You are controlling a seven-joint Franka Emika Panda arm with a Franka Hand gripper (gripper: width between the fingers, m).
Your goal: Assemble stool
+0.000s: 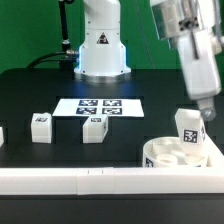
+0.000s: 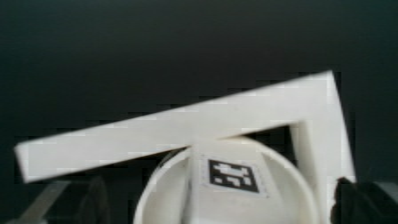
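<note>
The first leg (image 1: 188,131) stands upright over the seat (image 1: 160,157), near its far rim; I cannot tell if they touch. The gripper (image 1: 198,112) is open above this leg. It looks hard, light and smooth, so the flat sides are best to hold. The seat sits in the border bars' (image 1: 50,180) corner.

Only the exterior view shows the second leg (image 1: 93,127) and third leg (image 1: 42,125), well apart from the seat. The wrist view shows the first leg's tag (image 2: 233,175) big.
</note>
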